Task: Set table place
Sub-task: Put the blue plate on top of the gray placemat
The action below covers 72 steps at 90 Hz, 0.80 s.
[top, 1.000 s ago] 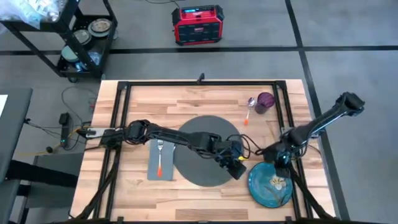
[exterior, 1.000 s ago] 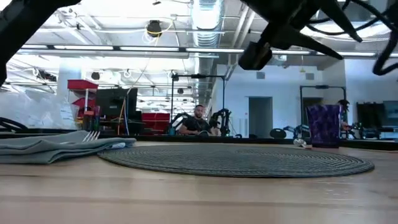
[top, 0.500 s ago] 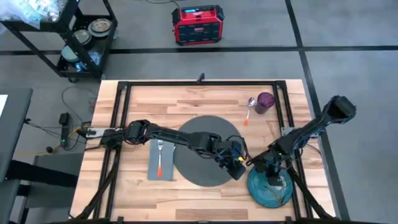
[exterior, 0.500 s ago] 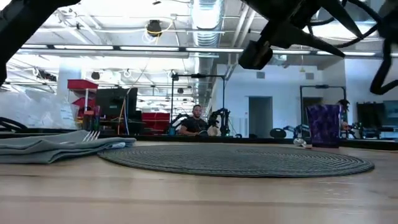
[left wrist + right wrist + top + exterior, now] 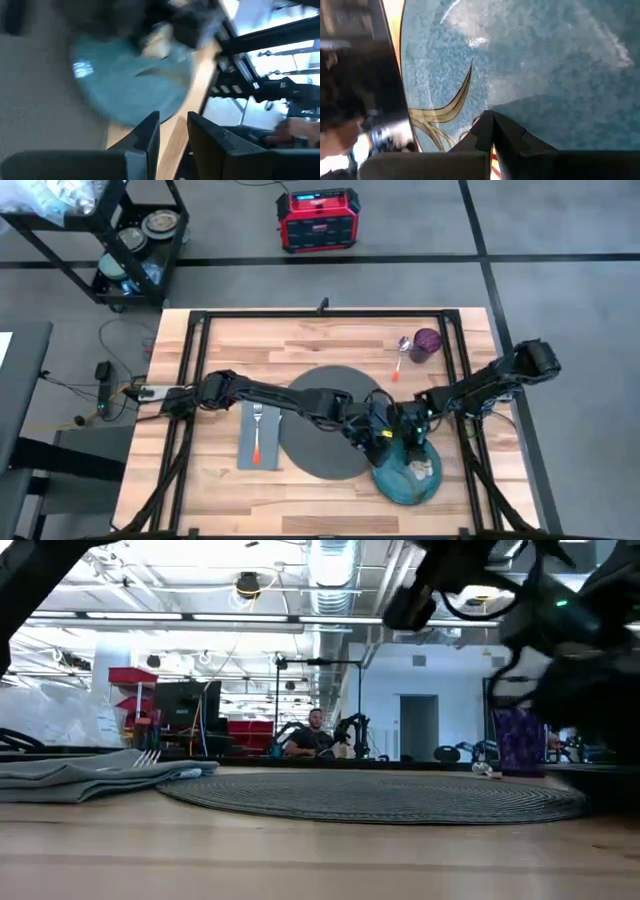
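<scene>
Plate (image 5: 407, 476) was seen at the mat's (image 5: 318, 395) front-right edge, partly over it, rest on the table (image 5: 300, 340). R gripper (image 5: 415, 438) was pressed onto the plate's top face, fingers (image 5: 487, 127) closed together (tips meeting in R wrist view, nothing seen gripped). L gripper (image 5: 378, 442) was held just beside it over the mat edge, fingers (image 5: 145, 135) slightly parted, nothing between them. Napkin (image 5: 259, 437) lay left of the mat w/ fork (image 5: 257, 430) on top. Cup (image 5: 427, 343) stood at far right, spoon (image 5: 400, 356) just beside it. A person (image 5: 316, 733) was seated in the room behind (low view).
</scene>
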{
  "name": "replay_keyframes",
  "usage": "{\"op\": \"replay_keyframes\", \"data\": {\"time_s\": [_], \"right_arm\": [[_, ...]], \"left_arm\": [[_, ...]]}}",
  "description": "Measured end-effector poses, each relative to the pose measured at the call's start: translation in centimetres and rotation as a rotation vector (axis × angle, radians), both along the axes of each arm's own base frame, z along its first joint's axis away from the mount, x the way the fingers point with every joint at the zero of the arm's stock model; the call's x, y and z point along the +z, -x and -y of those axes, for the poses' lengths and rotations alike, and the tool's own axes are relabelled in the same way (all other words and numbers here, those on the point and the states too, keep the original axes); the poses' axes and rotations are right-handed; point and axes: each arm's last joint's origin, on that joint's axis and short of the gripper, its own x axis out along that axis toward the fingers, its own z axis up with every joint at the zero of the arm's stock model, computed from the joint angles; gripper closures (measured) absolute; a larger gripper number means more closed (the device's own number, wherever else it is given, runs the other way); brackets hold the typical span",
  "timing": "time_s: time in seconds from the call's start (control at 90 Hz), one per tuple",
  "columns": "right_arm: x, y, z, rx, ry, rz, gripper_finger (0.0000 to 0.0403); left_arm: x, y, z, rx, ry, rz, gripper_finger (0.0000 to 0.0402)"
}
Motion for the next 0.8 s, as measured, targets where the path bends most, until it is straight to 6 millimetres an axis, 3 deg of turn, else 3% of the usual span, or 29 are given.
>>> {"op": "replay_keyframes", "data": {"time_s": [0.167,0.467,0.589,0.8], "right_arm": [[1.1,-0.3,2.1,-0.140,0.029,0.058,0.0403],[6.4,1.5,3.1,-0.265,0.041,0.263,0.0392],[7.7,3.1,3.3,-0.295,0.024,0.264,0.0345],[9.1,5.4,3.3,-0.380,0.009,0.245,0.0232]], "left_arm": [[0.5,0.3,-0.8,0.030,-0.057,-0.002,0.0320],[0.2,0.3,-2.3,0.164,-0.119,-0.037,0.0320],[-0.9,0.8,-3.7,0.199,-0.188,-0.143,0.0318],[-5.2,1.2,-5.5,0.125,-0.126,-0.275,0.0298]]}}
